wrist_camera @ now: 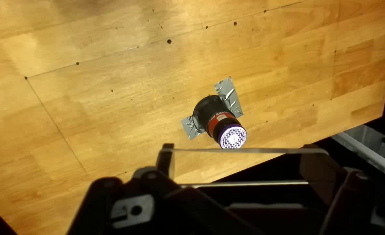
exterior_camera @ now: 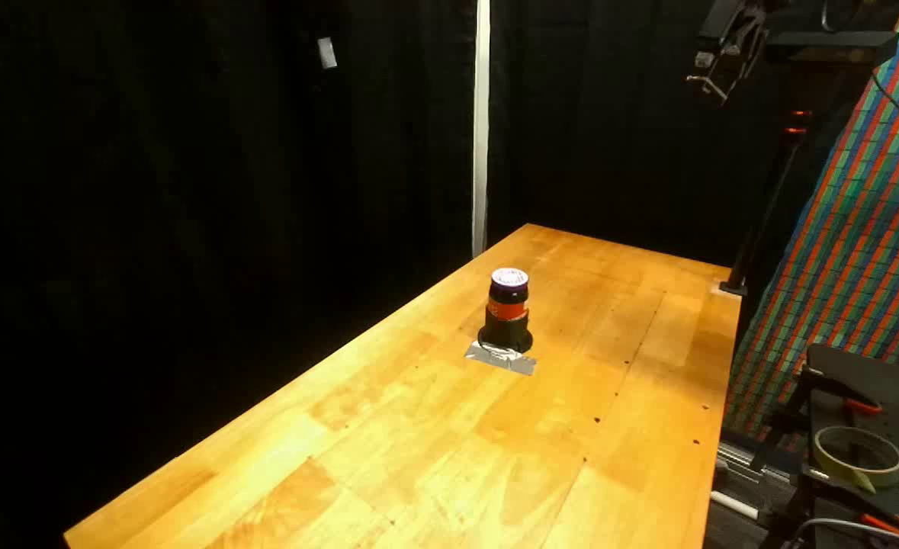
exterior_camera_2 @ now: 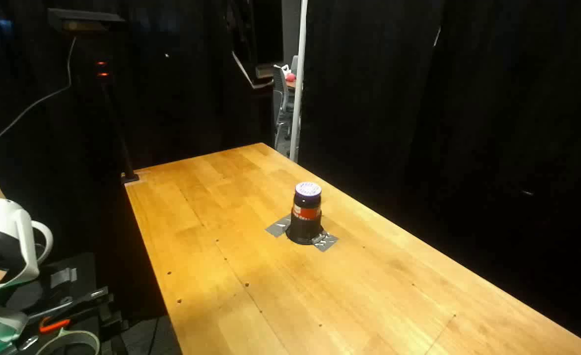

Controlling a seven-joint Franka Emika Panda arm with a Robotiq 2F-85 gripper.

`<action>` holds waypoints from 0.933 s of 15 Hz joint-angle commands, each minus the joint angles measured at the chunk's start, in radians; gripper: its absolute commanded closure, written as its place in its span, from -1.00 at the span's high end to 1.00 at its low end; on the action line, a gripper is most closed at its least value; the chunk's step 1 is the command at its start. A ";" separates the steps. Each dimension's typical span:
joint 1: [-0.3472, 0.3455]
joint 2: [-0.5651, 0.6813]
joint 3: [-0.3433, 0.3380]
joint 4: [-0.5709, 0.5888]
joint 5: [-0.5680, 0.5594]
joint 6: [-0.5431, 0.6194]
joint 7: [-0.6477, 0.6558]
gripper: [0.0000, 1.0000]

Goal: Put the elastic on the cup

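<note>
Elastic (wrist_camera: 251, 150) across parted jaws, cup base (wrist_camera: 209, 107) partly under tape (wrist_camera: 230, 94)

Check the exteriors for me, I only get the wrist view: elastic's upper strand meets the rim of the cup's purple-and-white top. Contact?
Observer: No. In an exterior view the gripper hangs high, with a wide gap between it and the orange-banded cup, so the overlap with the elastic is only your viewing angle.
Operator: Copy. Cup looks slanted from here. Leaning?
Observer: Not leaning. In both exterior views it stands upright on the wooden table.
</note>
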 commanded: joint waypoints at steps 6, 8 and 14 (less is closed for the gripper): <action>-0.022 -0.003 0.017 0.011 0.009 -0.004 -0.008 1.00; -0.022 -0.003 0.017 0.011 0.009 -0.004 -0.008 1.00; -0.002 0.132 0.171 0.115 -0.149 0.003 0.127 1.00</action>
